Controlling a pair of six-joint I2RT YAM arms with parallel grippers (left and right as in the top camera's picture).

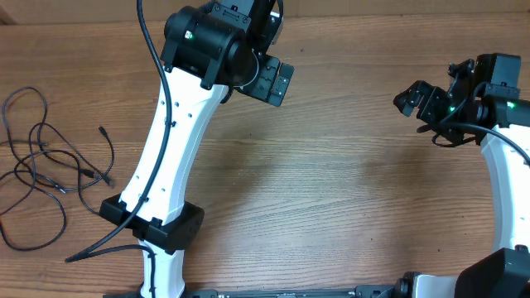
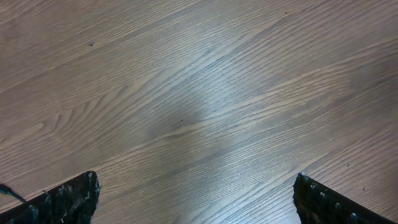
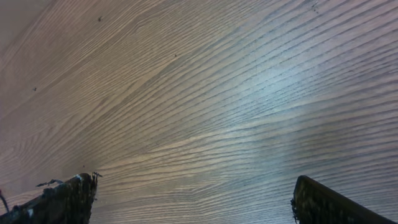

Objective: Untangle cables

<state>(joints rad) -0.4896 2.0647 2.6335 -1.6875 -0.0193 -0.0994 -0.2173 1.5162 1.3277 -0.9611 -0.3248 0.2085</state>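
The cables [image 1: 83,172] lie in a loose tangle of thin black cords at the table's far left, with small plugs showing at some ends. They appear only in the overhead view. My left gripper [image 1: 277,81] hangs open over the back middle of the table, far from the cables. In its wrist view the left gripper [image 2: 196,177] has only bare wood between its fingers. My right gripper [image 1: 418,112] is open at the right side, and in the right wrist view the gripper [image 3: 196,178] also frames nothing but wood.
The left arm's white link [image 1: 166,141] slants across the table between the cables and the middle. A thicker black arm wire [image 1: 108,246] trails out from its base at the front left. The wooden table [image 1: 331,190] runs between the two arms.
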